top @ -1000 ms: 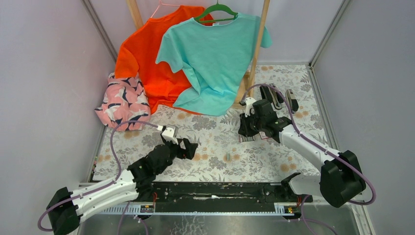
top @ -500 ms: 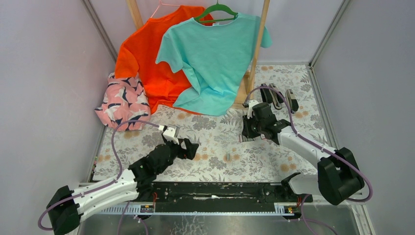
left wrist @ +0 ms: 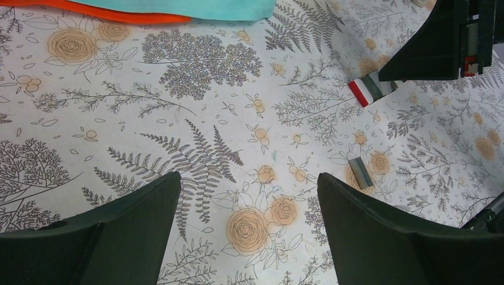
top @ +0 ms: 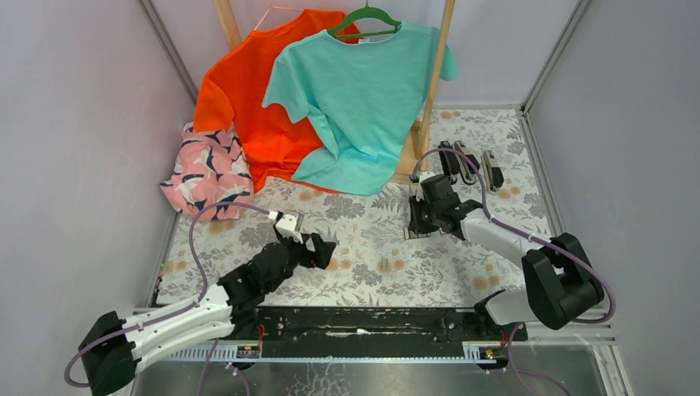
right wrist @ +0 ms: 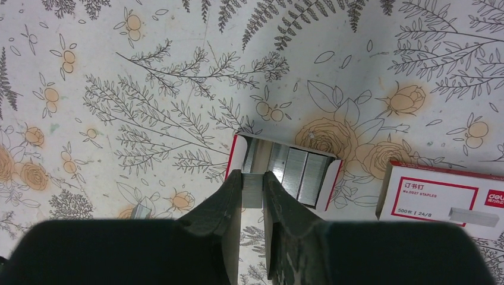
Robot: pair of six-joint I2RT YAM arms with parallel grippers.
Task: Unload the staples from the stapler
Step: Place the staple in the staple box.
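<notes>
While the right gripper [right wrist: 252, 178] is pinched shut on a strip of staples [right wrist: 252, 193], it hangs just over the near edge of the open tray [right wrist: 232, 157], where further grey strips lie side by side. The printed sleeve [right wrist: 440, 200] rests just beside the tray on the floral cloth [right wrist: 148, 89]. A loose strip [left wrist: 359, 173] lies apart on the cloth, between the two arms. The left gripper [left wrist: 248, 178] hovers near it with its fingers spread wide and nothing in them. The staplers [top: 493, 171] lie at the rear of the table, well apart from the tray.

Risk: the held strip appears to sit over the tray's wall rather than squarely over a free slot. Released here, it may catch the rim and tip out onto the cloth, or land across the strips already inside. A hard pinch could also snap the brittle strip into pieces.

Compared with a second ago, the right arm has drawn in, its elbow nearer the centre and its wrist lower over the tray. The left arm and the loose strip are unchanged.
</notes>
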